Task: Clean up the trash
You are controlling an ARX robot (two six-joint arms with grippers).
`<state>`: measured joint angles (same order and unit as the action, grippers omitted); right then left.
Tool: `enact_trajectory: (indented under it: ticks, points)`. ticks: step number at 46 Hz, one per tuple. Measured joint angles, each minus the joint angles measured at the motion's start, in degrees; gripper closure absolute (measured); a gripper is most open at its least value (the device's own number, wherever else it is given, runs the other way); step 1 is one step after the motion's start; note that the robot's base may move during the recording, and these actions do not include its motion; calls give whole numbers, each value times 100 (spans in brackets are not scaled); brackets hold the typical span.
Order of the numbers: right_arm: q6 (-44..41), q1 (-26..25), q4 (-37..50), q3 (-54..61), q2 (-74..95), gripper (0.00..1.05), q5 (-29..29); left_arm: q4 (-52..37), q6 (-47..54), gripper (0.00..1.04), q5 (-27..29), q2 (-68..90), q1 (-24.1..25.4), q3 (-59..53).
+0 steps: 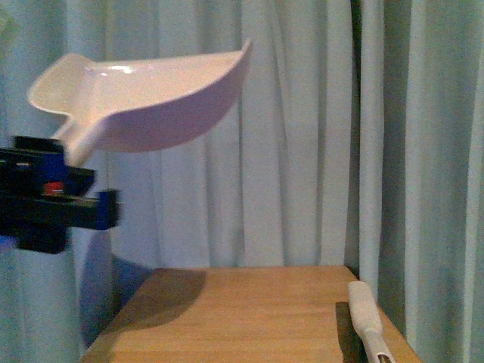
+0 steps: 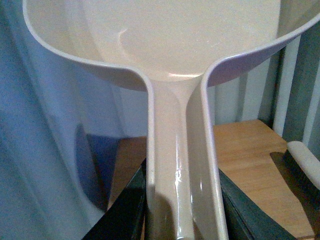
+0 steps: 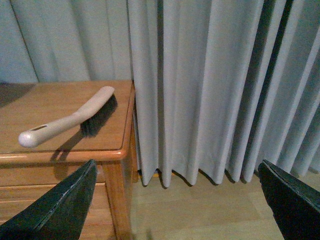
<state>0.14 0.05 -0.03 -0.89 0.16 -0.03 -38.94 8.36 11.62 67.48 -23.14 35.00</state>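
My left gripper [image 1: 64, 162] is shut on the handle of the pale pinkish dustpan [image 1: 144, 94], held high in the air left of the table, scoop facing up. In the left wrist view the dustpan [image 2: 175, 45] fills the frame, its handle between the dark fingers [image 2: 125, 210] of my left gripper [image 2: 181, 210]; the scoop looks empty. The trash is out of view. My right gripper [image 3: 175, 205] stands open beside the table's right side, above the floor, with nothing between its fingers. The white-handled brush [image 3: 70, 120] lies on the table near that edge.
The wooden table [image 1: 242, 310] stands in front of pale curtains [image 1: 318, 136]. The brush [image 1: 369, 321] lies along the table's right edge. A pale floor [image 3: 200, 210] shows beside the table, below the right gripper.
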Motion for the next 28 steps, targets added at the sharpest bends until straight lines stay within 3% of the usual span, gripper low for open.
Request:
enact_trajectory:
  ticks: [8, 21, 28]
  points:
    - [0, 0, 0, 0, 0, 7, 0, 256, -37, 77, -413, -1679, 697, -1067]
    - [0, 0, 0, 0, 0, 7, 0, 1840, -656, 77, -1147, -4881, 1604, -1742]
    - [0, 0, 0, 0, 0, 7, -2, 1932, -1084, 77, -1567, -5300, 1978, -1921]
